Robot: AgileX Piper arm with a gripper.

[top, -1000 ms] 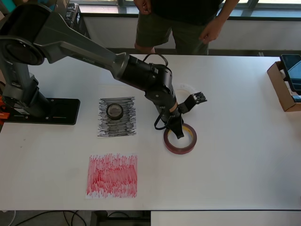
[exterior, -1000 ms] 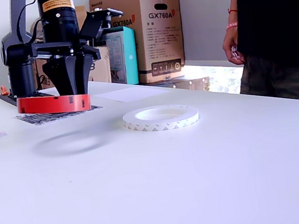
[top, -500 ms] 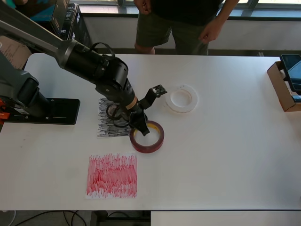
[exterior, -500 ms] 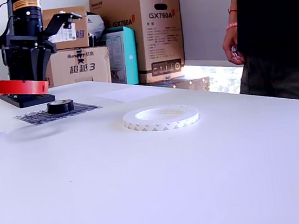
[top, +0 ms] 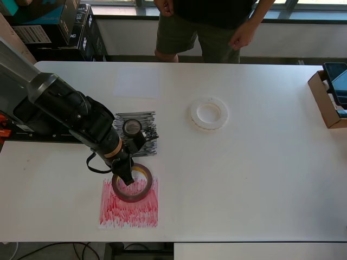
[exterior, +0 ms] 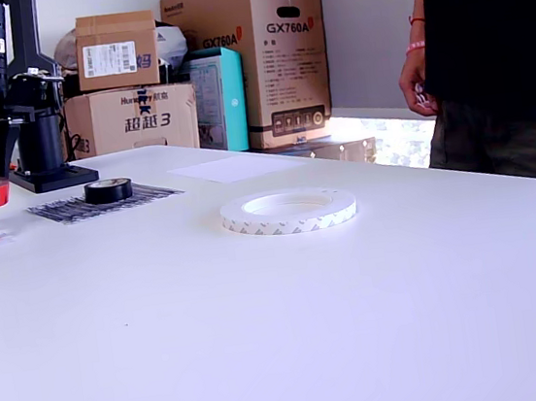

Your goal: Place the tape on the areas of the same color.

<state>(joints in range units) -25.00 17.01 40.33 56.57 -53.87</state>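
Red roll: the dark-red roll [top: 132, 182] with a yellowish core hangs over the upper edge of the red-scribbled sheet [top: 129, 203], held up clear of the worktop [top: 260, 179]; in the exterior view it shows at the far left edge, raised above the sheet.
Tool: the tool [top: 125, 176] is closed on the red roll's wall, one finger inside the ring and one outside, pointing straight down.
Black roll: the small black roll [top: 132, 127] lies flat on the black-scribbled sheet [top: 142, 135], in its upper half in the overhead view.
White ring: the wide white ring [top: 209, 113] lies flat on bare worktop, well to the right of the black sheet in the overhead view, and off every sheet.
White sheet: the blank white sheet [top: 137, 82] lies beyond the black sheet, toward the far edge, with nothing on it.
Arm: the dark arm [top: 65, 108] reaches in from the overhead view's left, and its wrist covers the black sheet's left part.
Surroundings: a person [top: 209, 24] stands at the far edge; cardboard boxes [exterior: 249, 61] are stacked behind the worktop in the exterior view.
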